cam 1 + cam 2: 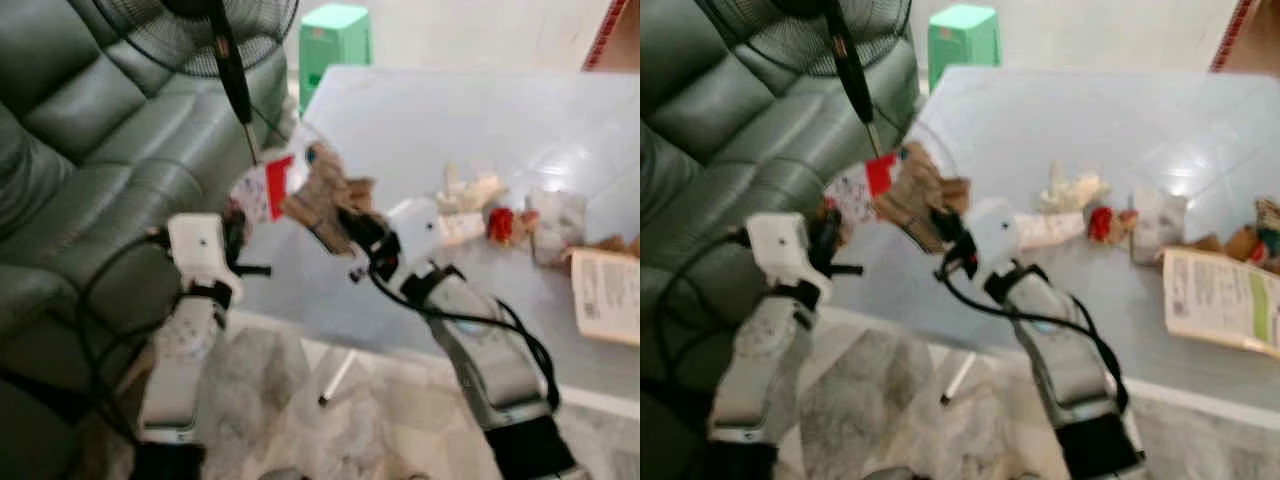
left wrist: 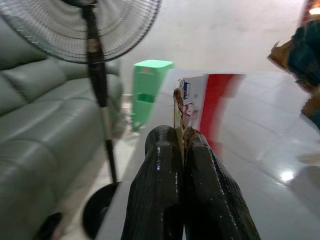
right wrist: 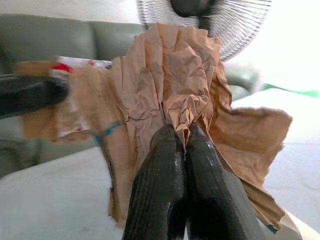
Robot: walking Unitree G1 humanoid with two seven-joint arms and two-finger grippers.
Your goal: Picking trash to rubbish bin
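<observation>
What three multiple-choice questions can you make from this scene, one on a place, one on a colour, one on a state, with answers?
1. Where does the open booklet lie?
A. on the sofa
B. on the table
C. on the floor

2. What colour is the stool past the table?
A. green
B. red
C. black

3. What is the right gripper doing?
A. hanging open
B. pressing the fan
C. pinching crumpled brown paper

Answers: B, it rests by the tabletop's edge; A, plainly green; C, fingers shut on the paper.
</observation>
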